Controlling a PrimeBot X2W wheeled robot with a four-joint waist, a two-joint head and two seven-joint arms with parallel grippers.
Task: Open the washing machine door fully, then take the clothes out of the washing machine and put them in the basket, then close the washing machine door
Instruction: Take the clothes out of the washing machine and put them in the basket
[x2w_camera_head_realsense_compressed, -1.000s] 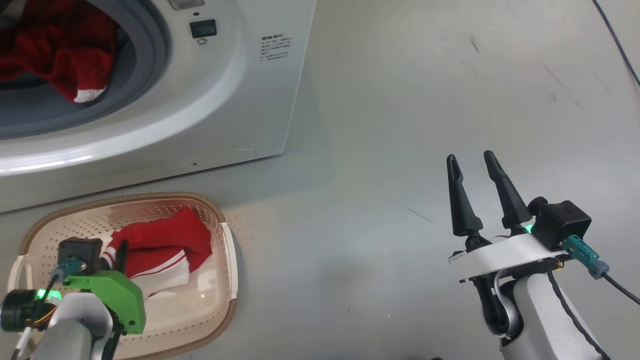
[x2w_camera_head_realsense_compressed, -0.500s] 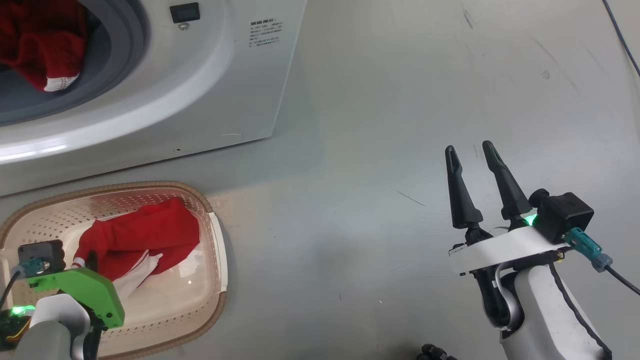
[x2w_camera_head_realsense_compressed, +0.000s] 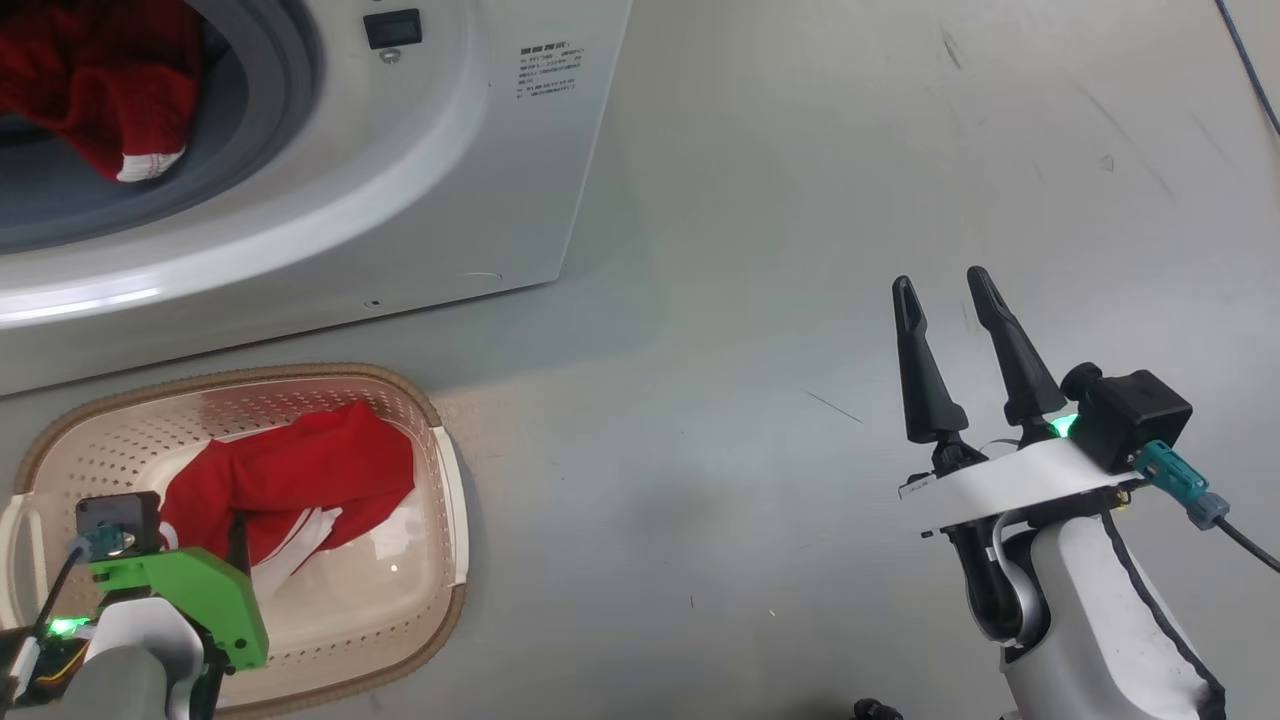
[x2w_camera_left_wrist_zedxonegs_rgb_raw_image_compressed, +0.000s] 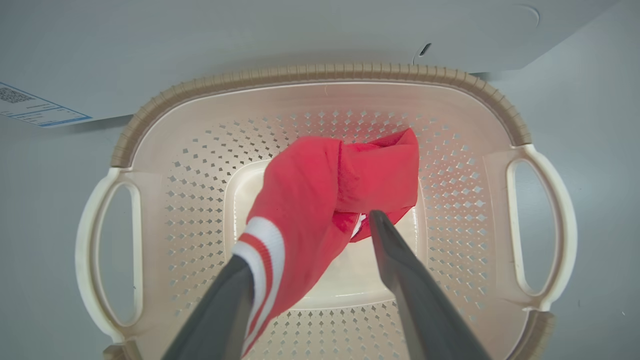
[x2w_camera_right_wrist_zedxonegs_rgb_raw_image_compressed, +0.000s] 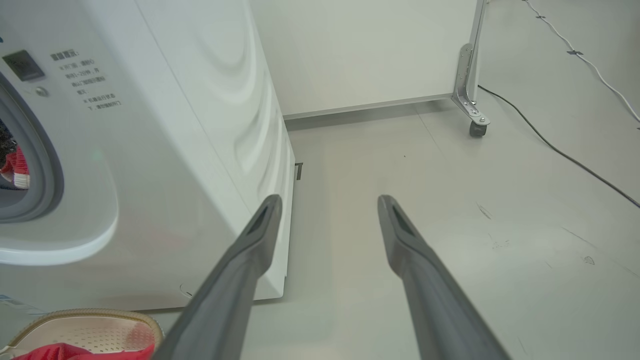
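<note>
The washing machine (x2w_camera_head_realsense_compressed: 430, 200) fills the upper left, its grey-ringed drum mouth uncovered, with red clothes (x2w_camera_head_realsense_compressed: 90, 90) lying inside; the washing machine door is out of view. The cream basket (x2w_camera_head_realsense_compressed: 445, 480) sits on the floor in front of it and holds a red garment with white stripes (x2w_camera_head_realsense_compressed: 300, 470). My left gripper (x2w_camera_left_wrist_zedxonegs_rgb_raw_image_compressed: 307, 240) hangs over the basket (x2w_camera_left_wrist_zedxonegs_rgb_raw_image_compressed: 320, 72), open, and the garment (x2w_camera_left_wrist_zedxonegs_rgb_raw_image_compressed: 320, 190) is draped against its left finger, hiding that tip. My right gripper (x2w_camera_head_realsense_compressed: 945, 285) stands open over bare floor to the right, holding nothing.
The machine's white side panel (x2w_camera_right_wrist_zedxonegs_rgb_raw_image_compressed: 225, 125) is close on my right gripper's (x2w_camera_right_wrist_zedxonegs_rgb_raw_image_compressed: 327, 202) left. A wheeled metal leg (x2w_camera_right_wrist_zedxonegs_rgb_raw_image_compressed: 472, 100) and a black cable (x2w_camera_right_wrist_zedxonegs_rgb_raw_image_compressed: 550, 145) lie further off near a pale wall. Grey floor spreads to the right of the machine.
My left gripper has opened and the red garment has dropped and spread lower in the basket. The head camera has shifted a little. The right arm has stayed put.
</note>
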